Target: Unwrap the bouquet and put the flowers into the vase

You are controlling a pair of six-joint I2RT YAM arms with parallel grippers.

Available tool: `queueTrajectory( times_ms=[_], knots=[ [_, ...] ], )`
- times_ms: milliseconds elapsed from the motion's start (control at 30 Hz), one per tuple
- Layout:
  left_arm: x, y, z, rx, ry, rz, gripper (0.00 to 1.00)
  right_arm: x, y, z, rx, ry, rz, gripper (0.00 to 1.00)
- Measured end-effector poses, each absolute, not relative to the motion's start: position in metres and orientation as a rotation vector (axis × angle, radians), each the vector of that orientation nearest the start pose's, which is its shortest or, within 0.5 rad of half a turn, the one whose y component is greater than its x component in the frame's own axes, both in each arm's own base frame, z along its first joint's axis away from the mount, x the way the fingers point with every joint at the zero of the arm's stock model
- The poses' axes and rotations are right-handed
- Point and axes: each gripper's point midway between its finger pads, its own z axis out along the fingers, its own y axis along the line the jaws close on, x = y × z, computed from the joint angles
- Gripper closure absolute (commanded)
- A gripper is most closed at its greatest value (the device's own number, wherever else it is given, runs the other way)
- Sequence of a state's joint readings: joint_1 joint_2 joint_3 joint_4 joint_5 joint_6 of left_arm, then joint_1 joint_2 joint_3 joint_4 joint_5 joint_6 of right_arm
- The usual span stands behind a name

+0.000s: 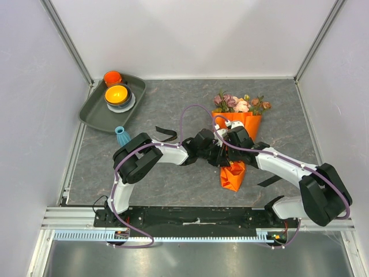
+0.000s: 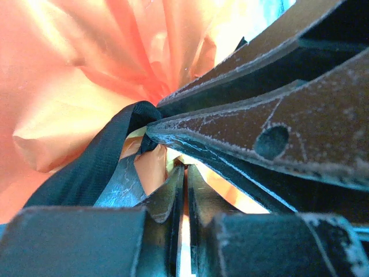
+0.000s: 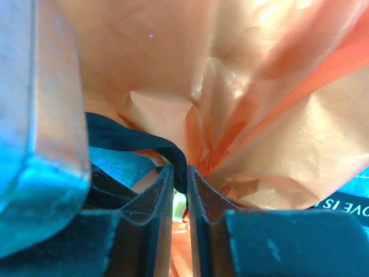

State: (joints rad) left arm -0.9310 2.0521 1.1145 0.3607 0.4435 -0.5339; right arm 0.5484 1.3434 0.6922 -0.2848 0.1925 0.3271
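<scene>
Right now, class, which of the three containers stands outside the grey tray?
The small teal vase: it stands on the table beside the tray, whereas the orange cup and the orange bowl both sit inside it.

Plain white walls (image 1: 190,34), grey stone-look tabletop (image 1: 173,98), aluminium frame posts (image 1: 67,40), even light

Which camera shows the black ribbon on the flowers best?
The left wrist view: the black ribbon runs wide and close across the orange paper. The right wrist view shows a shorter piece low down. From above, the arms cover the tied part.
</scene>
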Motion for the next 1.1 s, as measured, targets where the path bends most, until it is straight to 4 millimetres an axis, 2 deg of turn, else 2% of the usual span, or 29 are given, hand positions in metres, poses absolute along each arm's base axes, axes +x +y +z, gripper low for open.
queueTrajectory(
  times_ms=[67,233,433,600,767,1000,1100],
  knots=[
    [0.225,-0.460,0.034,0.753,2.272,-1.260,0.89,0.273,0.144,0.046,-0.197,2.478,0.128,0.87],
    [0.224,-0.460,0.034,0.754,2.272,-1.260,0.89,0.274,0.143,0.050,-0.184,2.467,0.126,0.90],
    [0.225,-0.462,0.036,0.756,2.262,-1.265,0.89,0.273,0.139,0.066,-0.150,2.428,0.127,0.98],
    [0.227,-0.465,0.040,0.757,2.245,-1.273,0.89,0.273,0.135,0.077,-0.119,2.400,0.125,0.99],
    [0.227,-0.466,0.042,0.758,2.239,-1.277,0.89,0.272,0.133,0.081,-0.104,2.398,0.113,0.93],
    [0.226,-0.464,0.037,0.757,2.266,-1.264,0.89,0.278,0.132,0.088,-0.071,2.371,0.103,0.74],
    [0.225,-0.463,0.035,0.757,2.273,-1.260,0.89,0.282,0.133,0.092,-0.061,2.356,0.110,0.72]
  ],
)
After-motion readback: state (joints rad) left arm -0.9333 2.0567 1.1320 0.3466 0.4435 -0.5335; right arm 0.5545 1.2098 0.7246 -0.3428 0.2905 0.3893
